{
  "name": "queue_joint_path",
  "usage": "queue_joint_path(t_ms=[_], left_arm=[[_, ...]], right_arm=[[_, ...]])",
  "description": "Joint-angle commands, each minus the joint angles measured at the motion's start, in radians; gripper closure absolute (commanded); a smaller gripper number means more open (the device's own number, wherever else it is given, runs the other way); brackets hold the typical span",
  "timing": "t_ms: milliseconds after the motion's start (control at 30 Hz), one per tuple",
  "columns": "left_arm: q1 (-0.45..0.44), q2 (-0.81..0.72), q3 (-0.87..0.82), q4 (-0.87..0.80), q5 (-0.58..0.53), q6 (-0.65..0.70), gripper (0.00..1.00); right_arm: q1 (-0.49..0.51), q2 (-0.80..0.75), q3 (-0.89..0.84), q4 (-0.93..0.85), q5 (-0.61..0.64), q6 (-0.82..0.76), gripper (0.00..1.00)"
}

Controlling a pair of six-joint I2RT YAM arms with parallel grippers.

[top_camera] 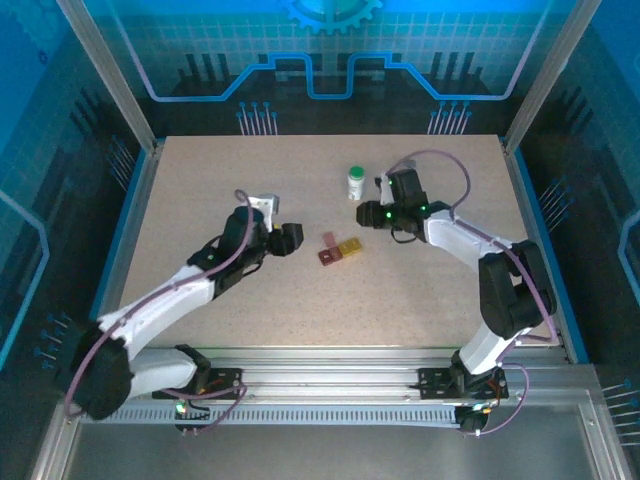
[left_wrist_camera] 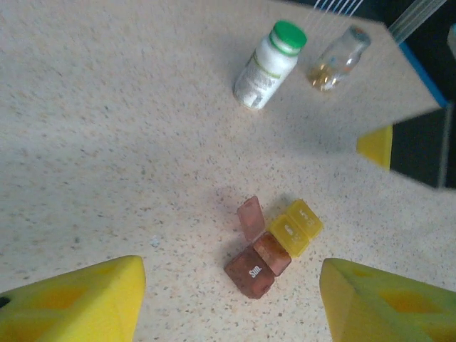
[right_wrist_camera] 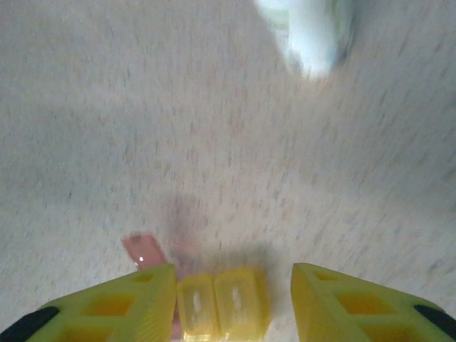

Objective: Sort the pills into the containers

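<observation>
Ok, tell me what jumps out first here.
A small pill strip lies mid-table, half yellow, half red-brown, with one red-brown lid flipped up. Behind it stands a white bottle with a green cap. The left gripper and right gripper flank the strip, jaws apart.

Right wrist view smeared with motion blur edge to edge. White bottle (right_wrist_camera: 313, 35) up top just a pale smudge with a hint of green, chopped by the top edge. Yellow pieces (right_wrist_camera: 222, 305) soft and cut off at the bottom. Red-brown flap (right_wrist_camera: 142, 251) half tucked behind the right fingers (right_wrist_camera: 114, 306), those clipped by the frame as well. Over in the left wrist view, left fingers (left_wrist_camera: 78, 303) sliced off at the bottom edge too. Can't read the bottle label, nor the lettering on the yellow lids. Amber vial (left_wrist_camera: 338, 57) contents too tiny to call. From above, vial hard to pick out beside the right arm (top_camera: 450, 235), jaws on both sides too small and dark to judge.
</observation>
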Motion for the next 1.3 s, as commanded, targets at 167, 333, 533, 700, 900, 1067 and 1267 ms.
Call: queue_joint_path(t_ms=[167, 333, 533, 700, 900, 1067, 1267], left_arm=[[-0.003, -0.231, -0.195, 0.087, -0.087, 0.101, 0.27], [-0.003, -0.248, -0.219, 0.076, -0.072, 0.110, 0.25], [-0.002, -0.272, -0.260, 0.110, -0.068, 0.108, 0.24], [-0.002, -0.277, -0.268, 0.108, -0.050, 0.097, 0.24], [-0.001, -0.276, -0.271, 0.110, -0.038, 0.088, 0.24], [-0.001, -0.278, -0.275, 0.117, -0.032, 0.090, 0.24], [-0.001, -0.274, -0.298, 0.190, 0.032, 0.102, 0.24]], right_arm=[[0.007, 0.191, 0.382, -0.212, 0.246, -0.281, 0.37], [0.007, 0.388, 0.657, -0.360, 0.261, -0.309, 0.31], [0.020, 0.573, 0.879, -0.469, 0.275, -0.305, 0.29], [0.029, 0.694, 0.993, -0.514, 0.295, -0.301, 0.29], [0.031, 0.756, 1.054, -0.531, 0.299, -0.281, 0.36], [0.034, 0.727, 1.048, -0.538, 0.298, -0.284, 0.48], [0.043, 0.532, 0.911, -0.517, 0.228, -0.359, 0.52]])
